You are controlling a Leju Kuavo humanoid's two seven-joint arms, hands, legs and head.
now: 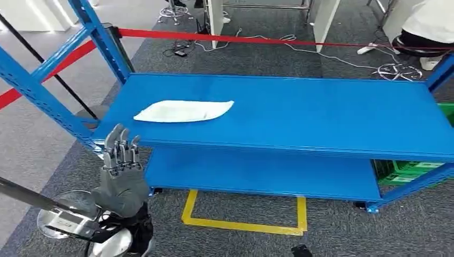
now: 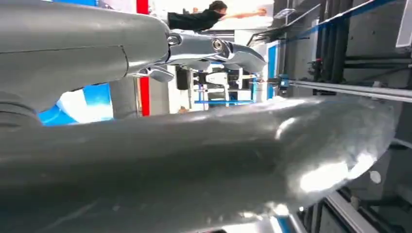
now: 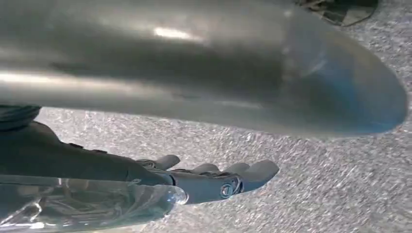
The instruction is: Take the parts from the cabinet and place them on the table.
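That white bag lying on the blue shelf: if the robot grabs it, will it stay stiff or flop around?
The white bag lies flat and limp on the blue shelf, so it would probably sag when lifted. It looks thin, so likely light. Its smooth film may slip on the shelf if pushed.

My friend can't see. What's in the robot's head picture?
A white plastic bag lies on a blue shelf. The robot's left hand is raised in front of the shelf, fingers up, holding nothing.
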